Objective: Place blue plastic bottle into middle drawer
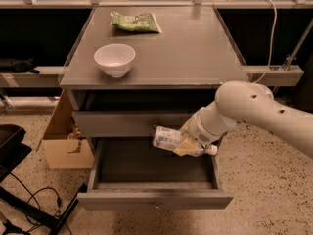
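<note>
- The jaws are seen pressed against the bottle (165, 137), which is pinched around its middle and held lying nearly level, white cap toward the arm.
- The gripper (185, 143) is held over the right half of the open drawer (142, 168), just in front of the closed drawer (120, 124) above it.
- The bottle is not yet inside; it is carried above the dark floor of the pulled-out drawer.
- The carry is judged nearly done, and the placing step is at hand.
- A short descent into the drawer is called for next, then a release once the bottle is low enough not to roll or bounce.
- The bowl (115, 59) and snack bag (135, 22) are left on the cabinet top (195, 48), well apart from the work.
</note>
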